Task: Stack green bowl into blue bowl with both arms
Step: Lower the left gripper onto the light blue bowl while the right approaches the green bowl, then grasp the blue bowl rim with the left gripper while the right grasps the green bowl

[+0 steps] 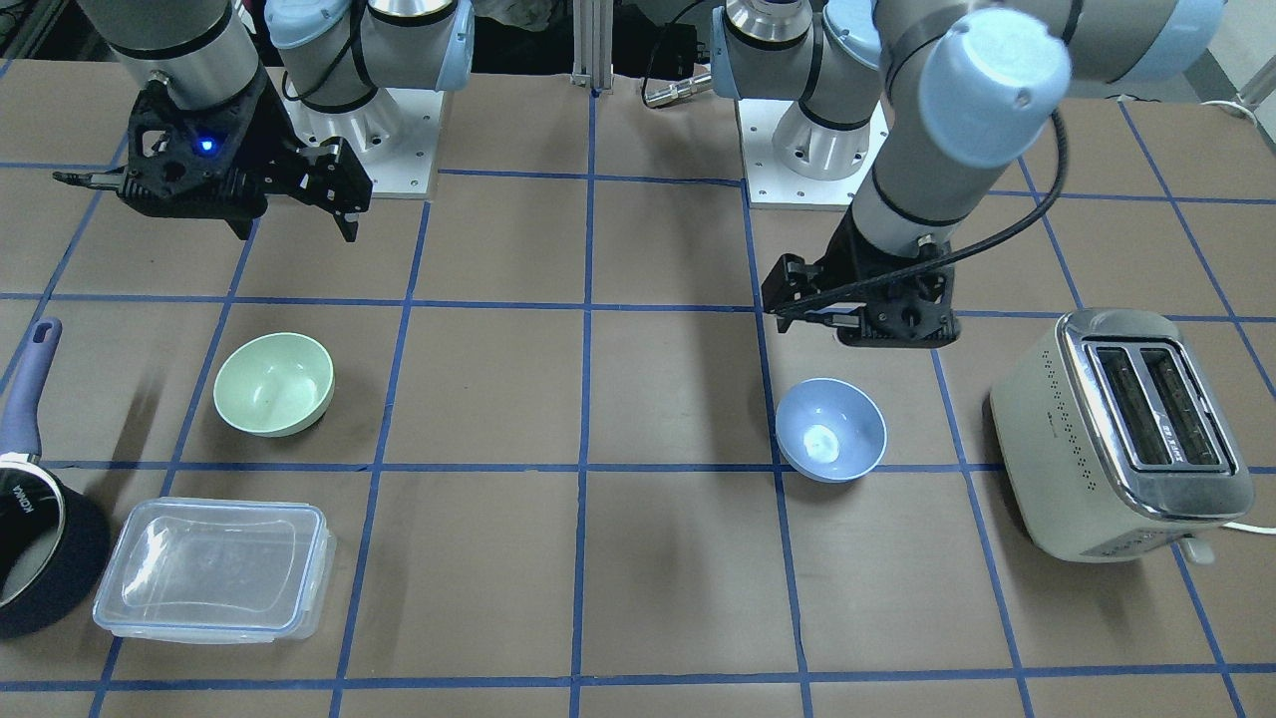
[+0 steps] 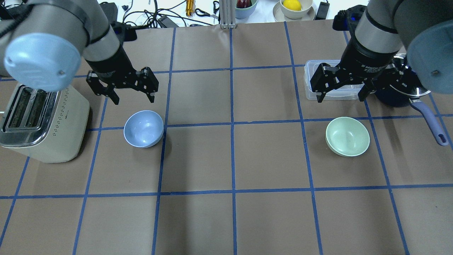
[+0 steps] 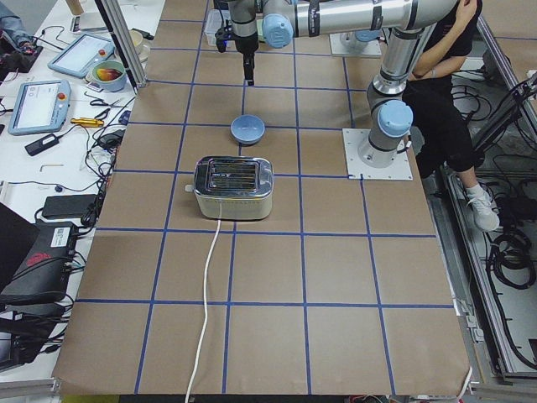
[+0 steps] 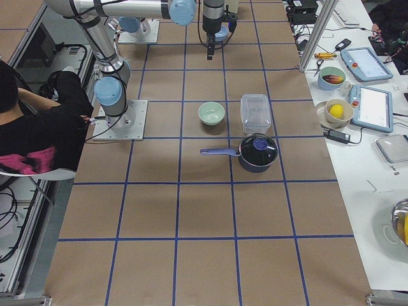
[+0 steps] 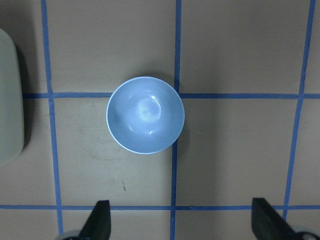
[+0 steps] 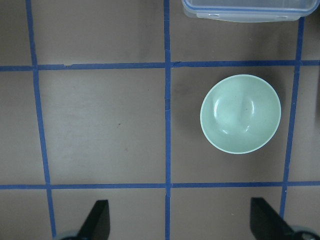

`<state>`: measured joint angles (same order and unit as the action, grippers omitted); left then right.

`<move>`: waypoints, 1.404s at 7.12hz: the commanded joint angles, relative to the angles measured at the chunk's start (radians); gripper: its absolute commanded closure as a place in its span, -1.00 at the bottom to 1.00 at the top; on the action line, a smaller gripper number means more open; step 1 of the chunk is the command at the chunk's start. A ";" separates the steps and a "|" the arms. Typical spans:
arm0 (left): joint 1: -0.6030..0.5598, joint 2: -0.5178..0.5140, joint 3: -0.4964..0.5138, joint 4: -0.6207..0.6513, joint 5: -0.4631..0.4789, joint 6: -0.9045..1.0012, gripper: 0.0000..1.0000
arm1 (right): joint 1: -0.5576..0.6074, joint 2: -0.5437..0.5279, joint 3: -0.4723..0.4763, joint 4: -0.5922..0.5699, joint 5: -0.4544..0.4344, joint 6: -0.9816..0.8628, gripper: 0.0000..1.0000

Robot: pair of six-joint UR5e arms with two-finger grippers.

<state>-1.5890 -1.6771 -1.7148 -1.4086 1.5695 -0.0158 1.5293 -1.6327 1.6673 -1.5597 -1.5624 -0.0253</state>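
L hand (image 2: 135,101): fingers wide, empty. Blue bowl (image 2: 143,128) sits on tabletop (image 2: 233,159) below, clear of fingers. R hand (image 2: 340,100): wide, empty. Green bowl (image 2: 348,136) below, off-centre.

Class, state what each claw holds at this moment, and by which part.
Nothing is held. The left claw and right claw are both open above the table; the blue bowl and green bowl sit free.

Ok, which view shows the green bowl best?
Right wrist-mounted: the green bowl is seen from straight above, large, whole rim and empty inside unobstructed. Overhead and front-facing show it whole but smaller; exterior right shows it small; exterior left doesn't show it.
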 commanded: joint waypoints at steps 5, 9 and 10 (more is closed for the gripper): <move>-0.016 -0.200 -0.229 0.415 0.010 -0.001 0.08 | -0.297 0.238 0.197 -0.434 0.005 -0.292 -1.00; -0.016 -0.225 -0.217 0.421 0.044 -0.003 0.83 | -0.350 0.319 0.384 -0.674 0.016 -0.398 -0.98; -0.016 -0.225 -0.204 0.466 0.044 -0.001 1.00 | -0.351 0.352 0.385 -0.697 0.015 -0.401 -0.49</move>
<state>-1.6046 -1.9006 -1.9306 -0.9779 1.6127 -0.0186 1.1824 -1.3208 2.0410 -2.2280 -1.5500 -0.4216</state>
